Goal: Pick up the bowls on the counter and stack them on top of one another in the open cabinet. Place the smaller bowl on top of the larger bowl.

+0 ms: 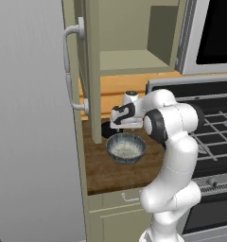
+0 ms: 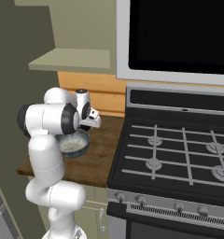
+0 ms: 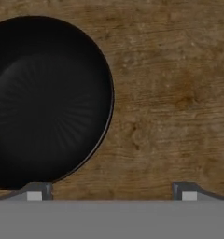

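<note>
Left base view: grey bowl (image 1: 126, 148) on table (image 1: 110, 172), black bowl (image 1: 106, 128) just behind it, gripper (image 1: 119, 126) low over black bowl, open cabinet (image 1: 129, 60) above. Right base view: grey bowl (image 2: 75, 142) beside arm. Hand view: black bowl (image 3: 46, 100) left of centre, gripper (image 3: 111, 191) released, fingertips (image 3: 35, 191) wide apart

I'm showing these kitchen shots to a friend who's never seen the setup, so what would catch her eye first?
First the white arm, bent over the narrow wooden counter beside the stove. Next the grey-blue bowl in the middle of the counter, its pale speckled inside facing up. In the hand view, the black bowl looms large on the wood, with the open fingers just short of its rim.
</note>
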